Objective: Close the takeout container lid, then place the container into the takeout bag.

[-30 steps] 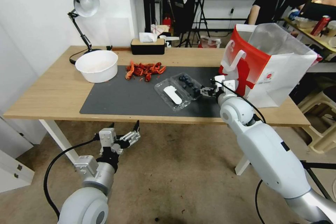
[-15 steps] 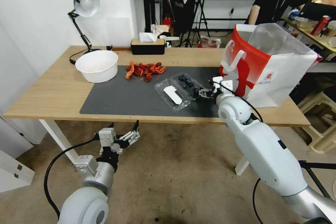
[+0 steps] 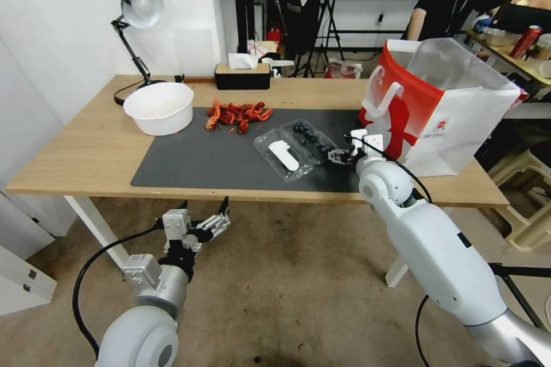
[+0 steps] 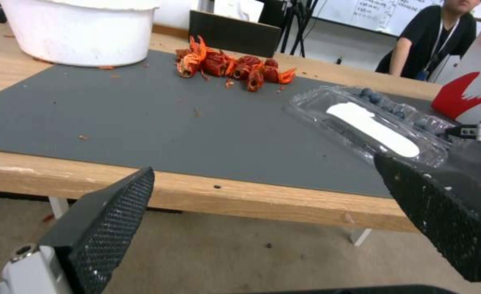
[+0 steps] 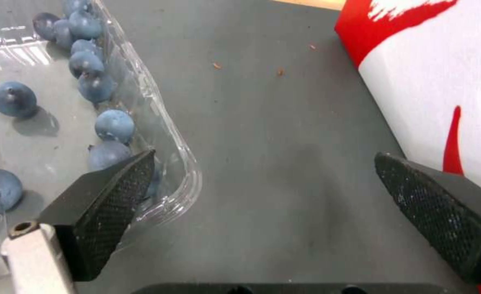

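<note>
The right gripper (image 5: 262, 183) has its two dark textured fingers (image 5: 104, 204) spread wide over the grey mat (image 5: 268, 122). One finger, at lower left of the frame, overlaps the rounded rim of the takeout container (image 5: 159, 122), whose clear tray holds blueberries (image 5: 114, 124) along its wall. The other finger, at lower right, lies against the red-and-white side of the takeout bag (image 5: 442, 81). Between container and bag the mat carries a few small crumbs (image 5: 217, 65).
</note>
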{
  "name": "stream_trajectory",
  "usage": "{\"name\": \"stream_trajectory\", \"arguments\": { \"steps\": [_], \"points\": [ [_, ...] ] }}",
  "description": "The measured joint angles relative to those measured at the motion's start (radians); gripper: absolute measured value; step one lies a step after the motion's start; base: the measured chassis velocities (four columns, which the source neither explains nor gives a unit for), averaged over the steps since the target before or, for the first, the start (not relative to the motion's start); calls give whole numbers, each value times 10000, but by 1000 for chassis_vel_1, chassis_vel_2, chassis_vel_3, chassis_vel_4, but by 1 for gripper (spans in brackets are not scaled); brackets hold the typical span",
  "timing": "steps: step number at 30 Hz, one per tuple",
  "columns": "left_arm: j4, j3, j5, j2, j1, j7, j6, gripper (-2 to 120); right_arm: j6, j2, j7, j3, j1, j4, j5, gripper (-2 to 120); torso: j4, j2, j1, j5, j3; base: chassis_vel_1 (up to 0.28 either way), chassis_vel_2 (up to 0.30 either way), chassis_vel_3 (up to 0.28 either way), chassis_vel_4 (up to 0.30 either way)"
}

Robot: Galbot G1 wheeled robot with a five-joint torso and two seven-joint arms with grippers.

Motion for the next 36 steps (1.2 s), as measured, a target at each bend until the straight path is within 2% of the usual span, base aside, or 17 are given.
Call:
{"name": "stream_trajectory", "arguments": {
  "steps": [14, 36],
  "points": [
    [-100, -38, 27, -4, 113, -9, -163, 100, -6, -55, 802, 3, -151, 288, 390, 100, 0, 0, 0, 0, 0, 0, 0, 0, 0],
    [-150, -38, 69, -8, 154, -3, -240, 100, -8, -213, 1339, 187, -800, 1009, 721, 100, 0, 0, 0, 0, -1, 0, 0, 0, 0]
  ]
}}
